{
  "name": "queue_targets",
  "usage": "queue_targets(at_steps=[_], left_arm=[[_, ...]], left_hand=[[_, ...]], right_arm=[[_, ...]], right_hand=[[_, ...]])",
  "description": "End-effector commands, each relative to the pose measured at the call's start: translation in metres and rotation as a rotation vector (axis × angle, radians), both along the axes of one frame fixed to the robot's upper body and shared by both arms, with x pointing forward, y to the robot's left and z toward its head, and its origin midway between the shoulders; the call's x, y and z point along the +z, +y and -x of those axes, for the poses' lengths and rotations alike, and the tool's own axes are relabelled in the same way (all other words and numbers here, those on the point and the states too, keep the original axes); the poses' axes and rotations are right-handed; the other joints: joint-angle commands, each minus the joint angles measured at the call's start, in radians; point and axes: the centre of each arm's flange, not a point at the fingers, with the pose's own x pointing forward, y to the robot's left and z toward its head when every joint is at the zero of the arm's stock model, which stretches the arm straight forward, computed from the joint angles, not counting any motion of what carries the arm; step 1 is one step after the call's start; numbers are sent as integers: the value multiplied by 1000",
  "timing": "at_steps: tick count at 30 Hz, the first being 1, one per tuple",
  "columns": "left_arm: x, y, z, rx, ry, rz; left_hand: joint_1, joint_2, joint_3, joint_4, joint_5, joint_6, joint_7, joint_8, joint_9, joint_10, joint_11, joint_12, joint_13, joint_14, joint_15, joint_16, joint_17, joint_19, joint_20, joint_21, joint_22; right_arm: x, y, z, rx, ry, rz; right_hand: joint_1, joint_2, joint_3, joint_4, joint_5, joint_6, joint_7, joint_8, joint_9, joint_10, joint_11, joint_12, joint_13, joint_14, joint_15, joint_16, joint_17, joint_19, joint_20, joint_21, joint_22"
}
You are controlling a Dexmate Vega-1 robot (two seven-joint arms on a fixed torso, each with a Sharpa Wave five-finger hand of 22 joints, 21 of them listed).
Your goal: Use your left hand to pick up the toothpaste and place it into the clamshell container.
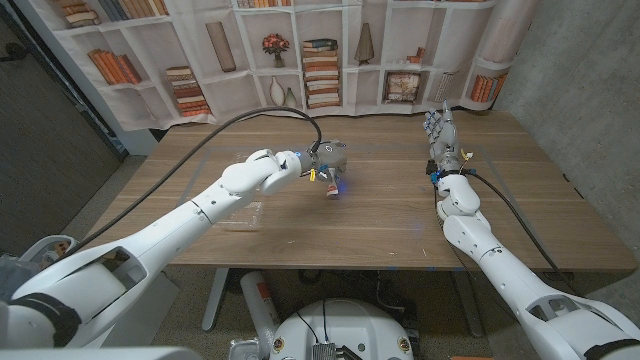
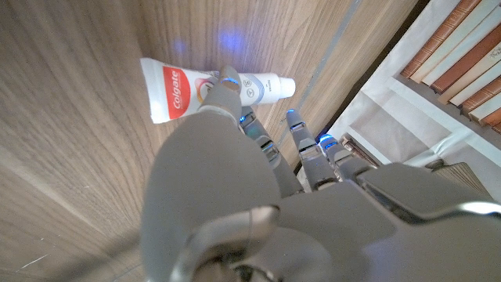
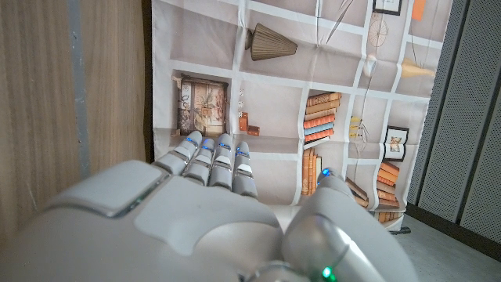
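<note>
The toothpaste (image 2: 178, 90) is a white tube with a red Colgate label and a white cap, seen against the wooden table (image 1: 400, 210). My left hand (image 1: 328, 160) is at the tube, over the middle of the table. In the left wrist view one fingertip (image 2: 228, 77) reaches over the tube's middle, and I cannot tell whether it touches. Nor can I tell whether the fingers (image 2: 299, 129) behind the tube grip it against the thumb. In the head view the hand hides part of the tube. A faint clear shape (image 1: 240, 215) on the table beside my left forearm may be the clamshell container.
My right hand (image 1: 441, 135) is held upright in the air over the table's far right, fingers straight and holding nothing. A bookshelf-print backdrop (image 1: 300, 50) hangs behind the table's far edge. A black cable (image 1: 250, 115) arcs over the table to my left wrist.
</note>
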Motion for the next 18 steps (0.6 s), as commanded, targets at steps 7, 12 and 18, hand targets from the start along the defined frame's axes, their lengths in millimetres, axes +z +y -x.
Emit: queue_targets(at_steps=[7, 12, 18], left_arm=[[14, 10, 8, 1, -22, 84], [15, 16, 11, 8, -30, 94], [15, 19, 15, 16, -35, 105]], left_hand=[[0, 10, 8, 11, 8, 9, -7, 4, 6, 3, 2, 2, 5, 6, -156, -3, 1, 5, -28, -2, 2], [-1, 9, 8, 12, 8, 9, -7, 5, 6, 3, 2, 1, 5, 6, -156, -3, 1, 5, -29, -2, 2], [-1, 10, 9, 12, 8, 10, -6, 5, 6, 4, 2, 1, 5, 6, -156, -3, 1, 5, -29, -2, 2]], right_arm=[[-1, 2, 0, 5, 3, 14], [1, 3, 0, 7, 0, 20], [3, 5, -1, 10, 0, 25]], right_hand=[[10, 6, -3, 2, 1, 8, -2, -3, 3, 14, 0, -1, 5, 8, -2, 0, 5, 9, -1, -4, 5], [10, 6, -4, 2, 1, 8, -2, -3, 3, 14, 0, -1, 5, 8, -3, 0, 5, 9, -2, -5, 5], [10, 6, -4, 1, 1, 8, -2, -3, 3, 13, 1, -1, 5, 9, -3, 0, 5, 10, -2, -6, 5]])
